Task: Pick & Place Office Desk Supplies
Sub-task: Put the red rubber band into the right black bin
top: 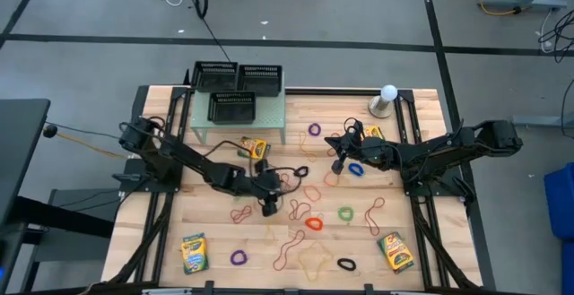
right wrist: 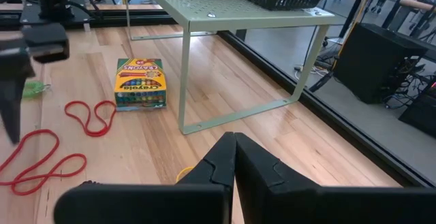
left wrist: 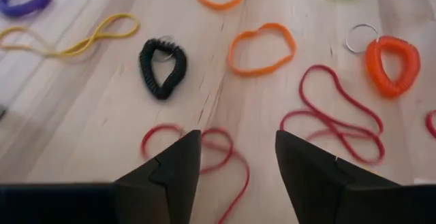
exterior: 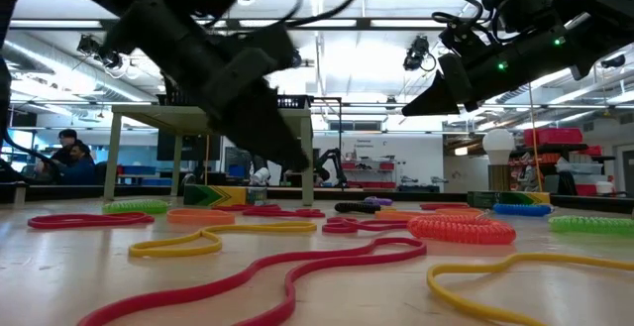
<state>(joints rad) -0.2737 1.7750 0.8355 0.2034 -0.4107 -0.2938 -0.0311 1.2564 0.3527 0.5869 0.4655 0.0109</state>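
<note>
Rubber bands in red, orange, yellow, green, purple and black lie scattered over the wooden table (top: 215, 232). In the left wrist view my left gripper (left wrist: 237, 149) stands open, slanting down over a thin red band (left wrist: 211, 142), with a black coiled loop (left wrist: 163, 67) and an orange band (left wrist: 262, 47) just beyond. It shows at the table's middle in the high view (top: 269, 205). My right gripper (right wrist: 235, 142) is shut and holds nothing, hanging above the table right of the middle (top: 340, 163). Crayon boxes lie flat: one by the shelf (top: 255, 148), one by the white ball-topped stand, two near the front (top: 194, 252) (top: 395, 250).
A pale green shelf (top: 238, 126) stands at the back left and carries black mesh trays (top: 238, 84). A white ball-topped stand (top: 386, 99) is at the back right. An orange coiled loop (left wrist: 392, 64) and a red band (left wrist: 340, 115) lie close to my left gripper.
</note>
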